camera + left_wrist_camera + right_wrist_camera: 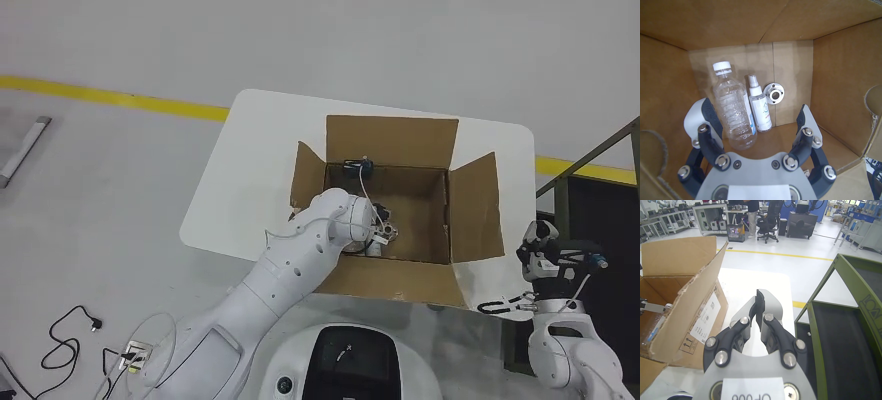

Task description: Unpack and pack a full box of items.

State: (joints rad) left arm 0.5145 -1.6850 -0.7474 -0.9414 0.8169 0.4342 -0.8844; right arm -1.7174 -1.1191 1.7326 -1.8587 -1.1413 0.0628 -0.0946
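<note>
An open cardboard box [470,215] stands on the white table [240,180]. My left gripper [756,114] is down inside the box, open, its jaws on either side of a clear plastic bottle [732,108] with a white cap and a small white spray bottle [760,106]. A round metal flange [774,93] lies beside them on the box floor. In the top view the left arm [320,235] reaches into the box. My right gripper [758,306] is shut and empty, held beside the box [677,279] over the table's right edge.
A green metal cart [838,317] with dark shelves stands right of the table. The box flaps [390,135] stick out on all sides. A black cable [75,340] lies on the floor at the left. A yellow floor line [110,97] runs behind the table.
</note>
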